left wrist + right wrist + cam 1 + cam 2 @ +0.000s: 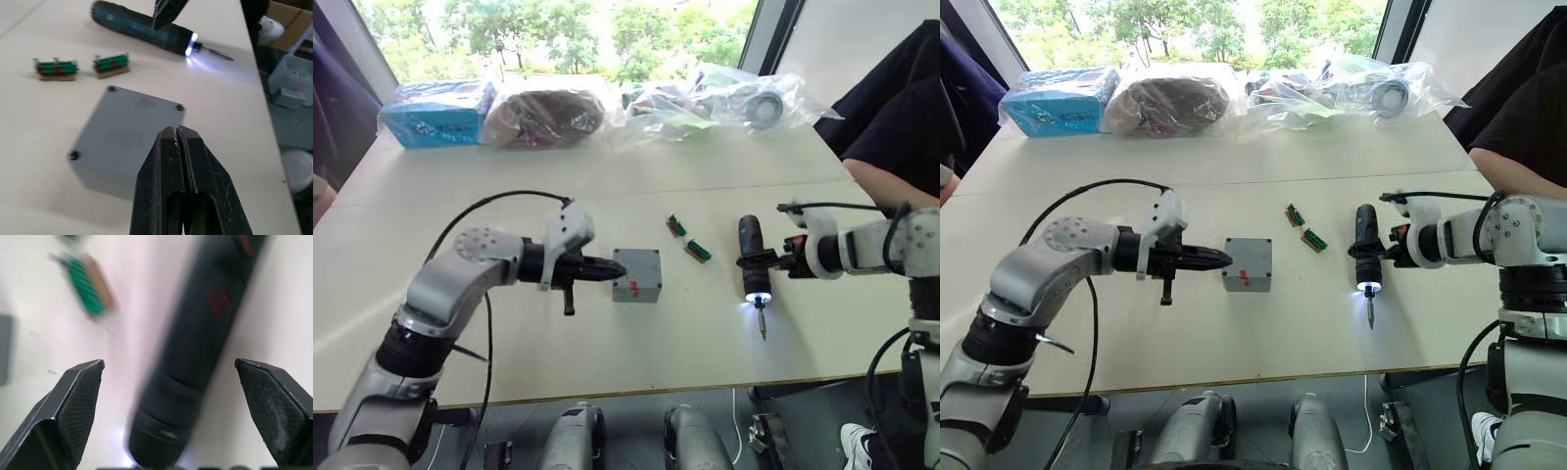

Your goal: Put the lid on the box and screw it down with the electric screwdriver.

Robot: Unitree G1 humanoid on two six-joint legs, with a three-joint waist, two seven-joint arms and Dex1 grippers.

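Resting lid point(128, 122) closing box point(637, 275) (contents hidden), left pincer point(177, 137) pressed together

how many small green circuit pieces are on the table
2. One green circuit piece lies farther back on the table, the other nearer the robot, both between the closed grey box and the electric screwdriver. None seems hidden.
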